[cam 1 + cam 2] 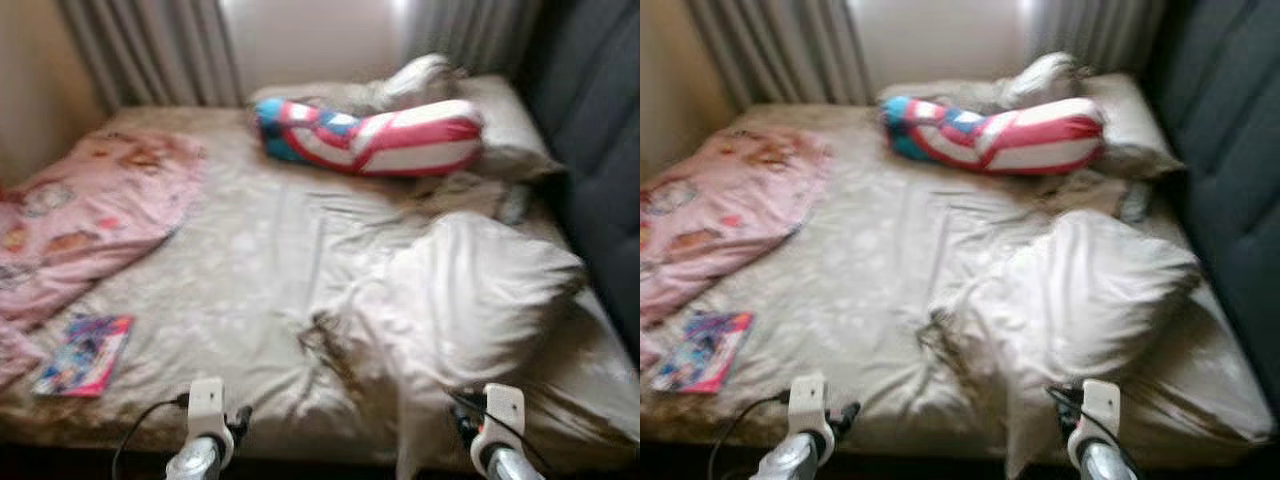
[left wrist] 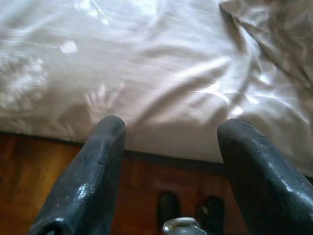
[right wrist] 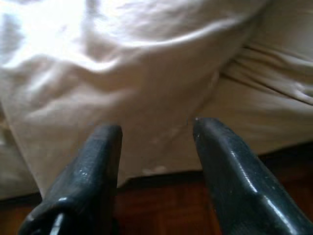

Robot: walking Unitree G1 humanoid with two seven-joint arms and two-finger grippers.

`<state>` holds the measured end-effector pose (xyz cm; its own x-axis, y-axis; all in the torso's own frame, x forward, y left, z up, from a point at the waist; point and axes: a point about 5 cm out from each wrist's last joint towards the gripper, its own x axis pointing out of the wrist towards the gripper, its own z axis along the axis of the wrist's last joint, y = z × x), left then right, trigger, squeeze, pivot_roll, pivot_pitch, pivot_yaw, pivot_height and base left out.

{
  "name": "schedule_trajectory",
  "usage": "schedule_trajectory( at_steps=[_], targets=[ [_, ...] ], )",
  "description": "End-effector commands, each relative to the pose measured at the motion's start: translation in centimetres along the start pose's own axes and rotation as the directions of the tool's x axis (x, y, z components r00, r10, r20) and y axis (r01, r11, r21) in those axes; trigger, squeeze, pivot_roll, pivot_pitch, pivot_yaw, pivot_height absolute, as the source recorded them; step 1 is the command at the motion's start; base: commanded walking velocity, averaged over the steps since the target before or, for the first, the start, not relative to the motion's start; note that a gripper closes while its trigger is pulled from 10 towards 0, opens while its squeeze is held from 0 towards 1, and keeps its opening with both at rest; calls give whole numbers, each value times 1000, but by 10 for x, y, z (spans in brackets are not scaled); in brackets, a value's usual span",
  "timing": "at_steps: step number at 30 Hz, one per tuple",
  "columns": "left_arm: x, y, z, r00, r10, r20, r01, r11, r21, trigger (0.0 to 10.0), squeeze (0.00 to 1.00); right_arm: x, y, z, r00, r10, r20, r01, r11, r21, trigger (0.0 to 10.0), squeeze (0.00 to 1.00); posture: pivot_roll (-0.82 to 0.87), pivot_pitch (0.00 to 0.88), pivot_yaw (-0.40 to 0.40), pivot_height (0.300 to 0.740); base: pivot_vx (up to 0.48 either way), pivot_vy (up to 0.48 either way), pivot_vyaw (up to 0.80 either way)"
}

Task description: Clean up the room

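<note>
Tidying looks barely begun: the bed [image 1: 250, 260] carries a crumpled pillow [image 1: 480, 285], pink blanket [image 1: 85, 215], book [image 1: 85, 355] and striped bolster [image 1: 375, 135], while both left gripper [image 2: 168, 134] and right gripper [image 3: 156, 134] hover at its edge, fingers apart and empty.

Two silver arms with white wrist blocks and thin black cables — left gripper [image 2: 168, 134] and right gripper [image 3: 154, 132] have glossy black fingers.

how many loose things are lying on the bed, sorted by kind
pink blanket: 1
colourful book: 1
red, white and blue bolster: 1
white pillow: 1
grey bolster: 1
pillow at the back: 1
total: 6
</note>
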<state>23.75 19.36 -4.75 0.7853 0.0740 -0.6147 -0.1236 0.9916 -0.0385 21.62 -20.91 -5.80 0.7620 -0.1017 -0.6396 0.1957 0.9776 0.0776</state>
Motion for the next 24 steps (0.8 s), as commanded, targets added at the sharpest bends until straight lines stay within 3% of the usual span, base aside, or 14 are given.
schedule_trajectory(
  at_steps=[1, 14, 18, 21, 24],
  targets=[
    [-1, 2, -5, 1000, 4, -17, -4, 1000, 17, 10000, 0, 0, 3, -1, 1000, 8, -5, -8, 1000, 3, 10000, 0, 11, 63, -7, 740, 0, 0, 0],
    [3, 1, 18, 996, 8, 85, -10, 1000, 22, 10000, 0, 2, 8, 3, 998, 55, 12, -55, 998, 18, 10000, 0, 10, 67, 0, 740, 0, 0, 0],
    [5, -2, 27, 991, -9, 130, 5, 1000, 26, 10000, 0, 3, 14, 7, 996, 81, 21, -82, 997, 15, 10000, 0, 6, 67, 2, 740, 0, 0, 0],
    [6, -6, 44, 974, -43, 223, 34, 998, 45, 10000, 0, 7, 26, 19, 988, 136, 76, -137, 991, 5, 10000, 0, 5, 70, 10, 740, 85, 0, 0],
    [6, -6, 49, 970, -42, 241, 35, 999, 33, 10000, 0, 7, 31, 23, 983, 160, 95, -161, 987, -1, 10000, 0, 5, 70, 10, 740, 261, 0, 0]
  ],
)
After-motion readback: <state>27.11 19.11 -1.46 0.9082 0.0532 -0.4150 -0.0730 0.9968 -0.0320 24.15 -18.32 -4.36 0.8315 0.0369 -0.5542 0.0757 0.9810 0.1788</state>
